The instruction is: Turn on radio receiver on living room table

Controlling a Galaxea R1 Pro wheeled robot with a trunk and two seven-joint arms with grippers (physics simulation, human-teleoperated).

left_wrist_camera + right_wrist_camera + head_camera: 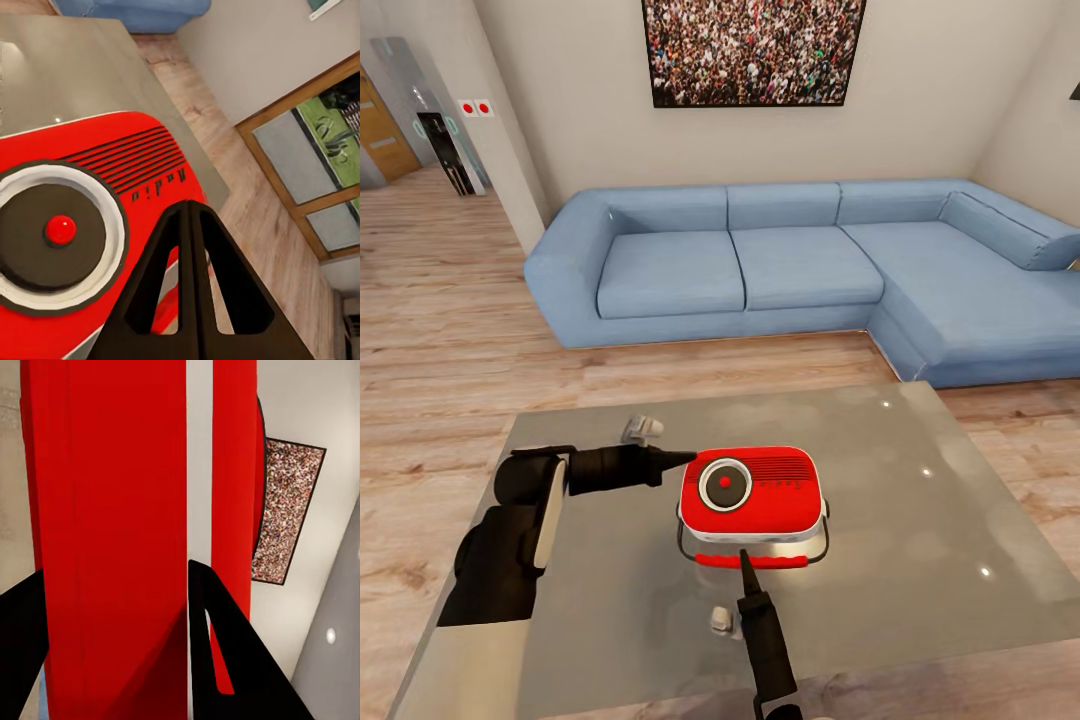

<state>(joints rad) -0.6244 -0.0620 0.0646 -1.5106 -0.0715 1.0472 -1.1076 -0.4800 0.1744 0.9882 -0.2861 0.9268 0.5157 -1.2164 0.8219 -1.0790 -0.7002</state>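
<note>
Head view, radio receiver face-up held above table by right gripper, long axis left-right.

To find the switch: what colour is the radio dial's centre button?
Red, on a dark disc; left wrist view.

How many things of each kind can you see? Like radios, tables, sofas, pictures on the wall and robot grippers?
Radios: 1, the red radio receiver
Tables: 1, the grey table
Sofas: 1, the blue sofa
Wall pictures: 1, the crowd picture
Grippers: 2, the left gripper and the right gripper
Total: 6
</note>
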